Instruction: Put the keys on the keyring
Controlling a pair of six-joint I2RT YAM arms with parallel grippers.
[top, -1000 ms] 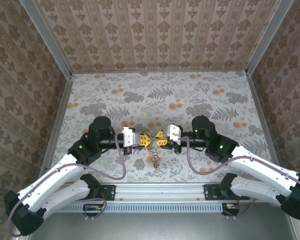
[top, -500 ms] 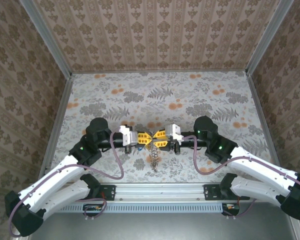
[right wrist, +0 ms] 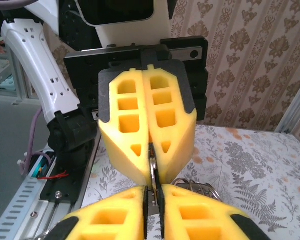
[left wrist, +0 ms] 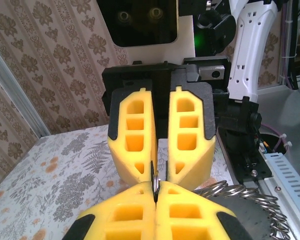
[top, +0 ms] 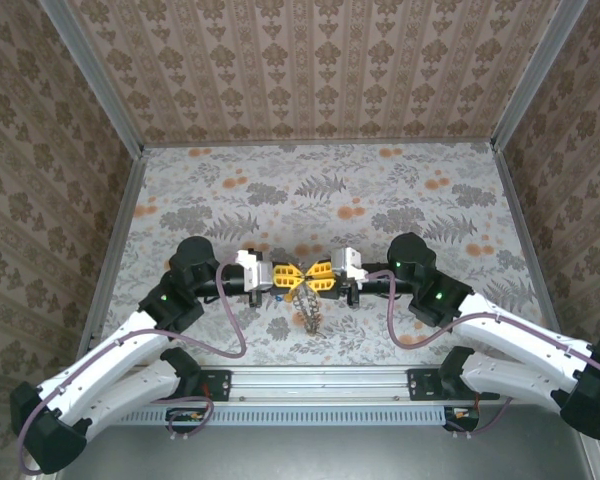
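Left gripper (top: 295, 277) was seen pinched shut on the keyring (top: 310, 312), whose chain trailed toward the near rail (top: 320, 378). Right gripper (top: 313, 276), met tip to tip, was narrowed around the same metal; its grip could not be told. Open table (top: 400, 190) was seen beyond, up to the papered walls (top: 310, 70).

Your top external camera sits above and behind the arm bases, looking down and forward from well back, so you see the whole floral table (top: 400, 190) and its wallpapered walls. Your left wrist camera rides just behind the left gripper (left wrist: 156, 189) and faces the right gripper (left wrist: 161, 169) head-on at very close range, with the right arm behind it. Your right wrist camera looks the opposite way, equally close. All three views share the spot where the yellow fingertips meet at the keyring (top: 310, 316), mid-table near the front edge.
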